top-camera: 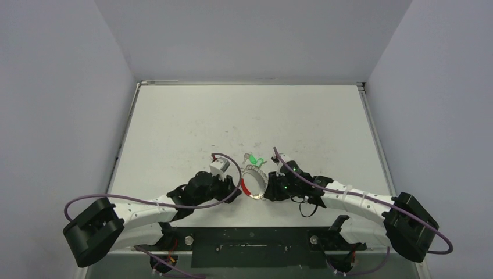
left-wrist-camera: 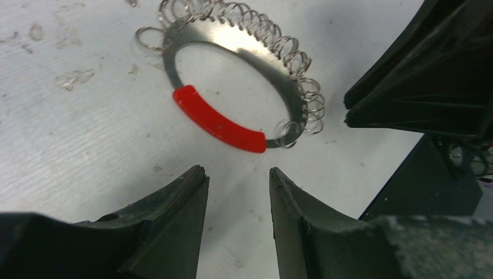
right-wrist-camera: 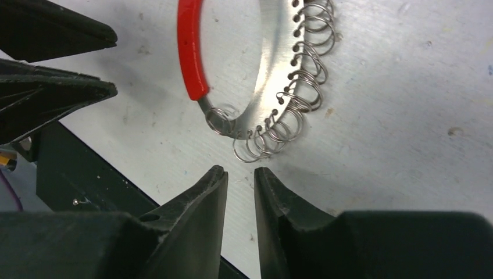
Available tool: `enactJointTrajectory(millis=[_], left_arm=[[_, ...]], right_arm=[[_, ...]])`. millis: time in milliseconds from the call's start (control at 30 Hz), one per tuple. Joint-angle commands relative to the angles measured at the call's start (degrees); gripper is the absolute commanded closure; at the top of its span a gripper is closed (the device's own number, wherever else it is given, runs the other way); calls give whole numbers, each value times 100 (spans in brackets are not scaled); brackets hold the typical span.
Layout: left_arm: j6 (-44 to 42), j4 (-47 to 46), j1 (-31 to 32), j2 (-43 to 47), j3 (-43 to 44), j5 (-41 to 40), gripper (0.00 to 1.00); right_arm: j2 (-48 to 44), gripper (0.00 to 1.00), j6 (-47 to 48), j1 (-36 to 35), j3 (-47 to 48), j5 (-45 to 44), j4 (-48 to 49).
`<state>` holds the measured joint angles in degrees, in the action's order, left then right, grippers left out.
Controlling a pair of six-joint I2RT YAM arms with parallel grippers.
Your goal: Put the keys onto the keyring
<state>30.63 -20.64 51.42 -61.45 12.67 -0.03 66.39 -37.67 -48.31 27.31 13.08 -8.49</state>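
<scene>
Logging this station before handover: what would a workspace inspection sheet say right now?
Surface: white tabletop, scuffed and smudged.
Job's things: flat silvery metal keyring with red segment and wire loops lies flat; small keys on green plastic tag just beyond it, linkage unclear.
Clutter: nothing seen.
Grippers: left pincer and right pincer open, empty, either side of the ring.
Cables: purple cables arc along both arms.
Surroundings: plain pale walls.

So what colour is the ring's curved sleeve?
The sleeve is bright red, clearest in the left wrist view.
</scene>
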Motion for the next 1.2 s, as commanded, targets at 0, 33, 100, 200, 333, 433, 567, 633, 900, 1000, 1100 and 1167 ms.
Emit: enactJointTrajectory(millis=[0, 33, 100, 200, 333, 433, 567, 633, 900, 1000, 1100, 1167], left_arm=[[286, -1146, 43, -505, 428, 713, 59], [340, -1266, 51, -655, 482, 827, 59], [416, -1444, 65, -1005, 605, 1039, 59], [504, -1677, 91, -1452, 800, 1212, 60], [576, -1871, 110, -1987, 939, 1222, 59], [673, -2072, 127, -2351, 970, 1265, 57], [758, -2214, 186, -2696, 1050, 1391, 57], [745, -2225, 237, -2780, 1071, 1373, 57], [705, -1956, 404, -2621, 1123, 1321, 60], [683, -1843, 477, -2499, 1165, 1317, 63], [679, -1855, 501, -2391, 1161, 1322, 64], [682, -1942, 508, -2332, 1118, 1294, 64]], right_arm=[[120, 78, 122, 20, 173, -381, -276], [207, 79, 100, 18, 150, -357, -208], [377, 82, 51, 16, 96, -292, 35], [596, 85, -8, 7, 32, -221, 349], [871, 90, -32, 9, 46, -216, 531], [1008, 93, -80, 6, 13, -227, 678], [1231, 96, -96, 5, 22, -200, 794], [1297, 97, -94, -2, 20, -201, 805], [1494, 100, -84, -5, 110, -227, 805], [1510, 100, -67, -3, 140, -240, 799], [1479, 100, -23, -15, 177, -268, 728], [1428, 99, 42, -11, 211, -331, 578]])
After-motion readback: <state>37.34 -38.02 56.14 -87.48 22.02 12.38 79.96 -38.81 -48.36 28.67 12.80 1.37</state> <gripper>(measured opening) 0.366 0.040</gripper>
